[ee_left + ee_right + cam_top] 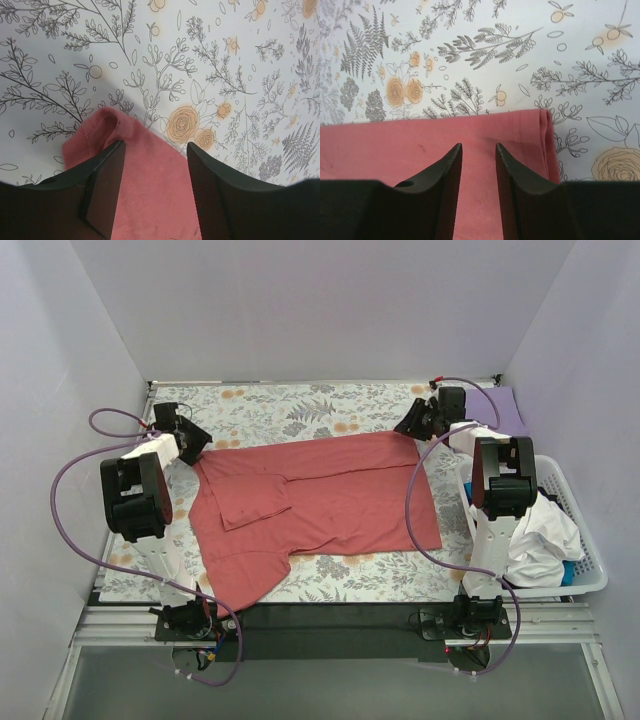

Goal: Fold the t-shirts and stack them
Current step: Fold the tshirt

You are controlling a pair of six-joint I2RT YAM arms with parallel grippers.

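A salmon-red t-shirt (320, 500) lies spread on the floral table cloth, its far edge folded over and one sleeve lying on the body. My left gripper (196, 448) hangs over the shirt's far left corner (150, 190). Its jaws (156, 145) are open, with cloth showing in the gap and a rumpled fold of cloth beside the left finger. My right gripper (410, 428) is over the far right corner, near the stitched hem (540, 140). It (478, 146) is open, with a narrower gap. A lavender-purple t-shirt (506, 408) lies at the far right.
A white slatted basket (590, 570) stands at the right edge with white and blue cloth in it, close to the right arm. The floral table cloth (300, 405) covers the table. Grey walls close in the back and both sides.
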